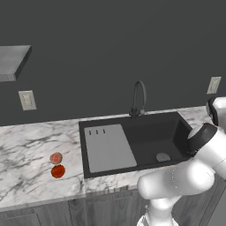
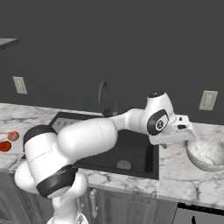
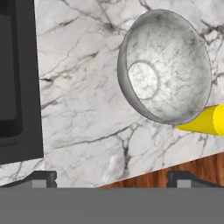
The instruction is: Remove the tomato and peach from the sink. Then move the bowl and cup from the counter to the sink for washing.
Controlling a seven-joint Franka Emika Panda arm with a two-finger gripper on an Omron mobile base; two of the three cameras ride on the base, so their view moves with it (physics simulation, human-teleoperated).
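The tomato [image 1: 58, 171] and peach [image 1: 56, 158] sit on the counter [image 1: 31, 150] left of the sink [image 2: 135, 154]; the bowl [image 3: 166, 68] rests right of the sink, just ahead of the open, empty gripper [image 3: 111, 178]; the cup [image 3: 205, 120] peeks out beside it.

My gripper [image 3: 111, 177] hangs wide open over the counter [image 3: 83, 109], its fingertips [image 3: 41, 177] apart near the counter's edge. The bowl [image 3: 168, 65] stands upright on the marble ahead. The cup [image 3: 205, 121] pokes out from behind the bowl's rim. The sink [image 3: 17, 78] lies at the left edge.
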